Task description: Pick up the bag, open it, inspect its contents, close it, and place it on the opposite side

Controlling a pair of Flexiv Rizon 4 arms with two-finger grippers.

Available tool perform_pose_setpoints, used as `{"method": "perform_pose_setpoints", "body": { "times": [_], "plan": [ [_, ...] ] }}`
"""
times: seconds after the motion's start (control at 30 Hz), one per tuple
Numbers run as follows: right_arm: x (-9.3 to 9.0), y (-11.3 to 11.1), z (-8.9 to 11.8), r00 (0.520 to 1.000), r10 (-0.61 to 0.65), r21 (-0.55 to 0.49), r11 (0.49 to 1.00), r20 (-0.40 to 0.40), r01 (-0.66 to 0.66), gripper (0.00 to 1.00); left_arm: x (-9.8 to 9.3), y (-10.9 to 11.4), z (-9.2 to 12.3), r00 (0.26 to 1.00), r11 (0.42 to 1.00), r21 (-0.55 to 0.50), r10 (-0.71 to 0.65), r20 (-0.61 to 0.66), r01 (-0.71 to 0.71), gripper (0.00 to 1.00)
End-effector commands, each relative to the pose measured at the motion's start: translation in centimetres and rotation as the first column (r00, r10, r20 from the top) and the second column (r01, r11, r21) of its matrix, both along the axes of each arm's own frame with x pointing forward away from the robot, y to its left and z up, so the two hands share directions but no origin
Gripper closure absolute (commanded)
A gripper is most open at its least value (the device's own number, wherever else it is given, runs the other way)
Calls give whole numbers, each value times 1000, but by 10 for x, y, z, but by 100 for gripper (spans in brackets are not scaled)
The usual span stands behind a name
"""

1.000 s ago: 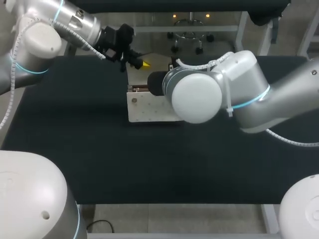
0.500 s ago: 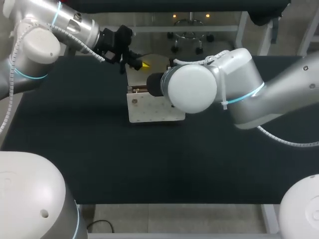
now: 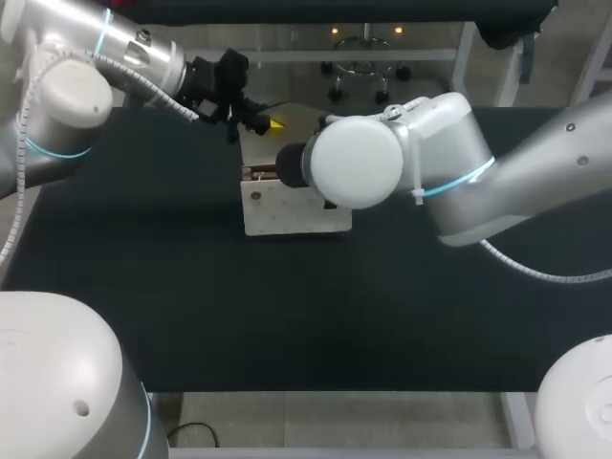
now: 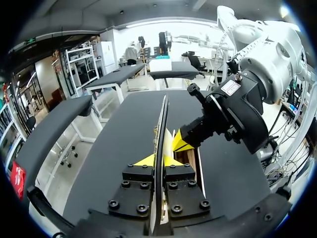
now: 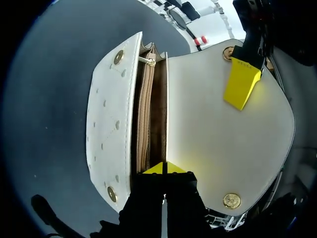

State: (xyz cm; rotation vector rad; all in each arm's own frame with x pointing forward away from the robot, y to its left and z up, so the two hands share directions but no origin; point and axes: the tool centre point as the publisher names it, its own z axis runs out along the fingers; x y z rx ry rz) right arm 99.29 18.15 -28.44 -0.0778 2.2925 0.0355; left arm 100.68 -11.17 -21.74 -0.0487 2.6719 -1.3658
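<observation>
Now carry the right arm further left and lower than a second ago, with its round joint over the upper right part of the bag. Hold the left arm a touch nearer the upper left corner than before. Find the bag a shade further left too, resting on the dark surface just above the middle of the head view.

Grip the flap in the left pincer, clenched: yellow tips close together, one on each face of the thin flap, lifted edge-on away from the bag's body. In the right wrist view, see one of those tips pressed flat against the flap's inner face, just beside a gold snap.

Hold the right pincer almost fully closed, tips beside the bag's rear rim at the junction of flap and opening. Ahead of it, look into the gaping mouth: tan lining and a zip between the rear wall and the studded front panel. Cannot make out any contents inside.
</observation>
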Motion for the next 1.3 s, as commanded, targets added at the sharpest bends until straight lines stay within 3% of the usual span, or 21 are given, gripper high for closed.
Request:
{"method": "perform_pose_setpoints", "body": {
  "times": [0.03,0.6,1.3],
  "plan": [
    [-2,1,-3,1000,1,-1,1000,-4,-1,100,-1,1,0,1000,1000,-15,15,0,-15,100],
    [-7,4,1,1000,6,3,1000,16,-6,100,2,-3,-2,1000,1000,-2,27,-1,-27,100],
    [2,4,-23,999,-12,-11,1000,-53,12,100,-3,-2,-1,999,999,-42,-10,-33,8,100]
  ]
}}
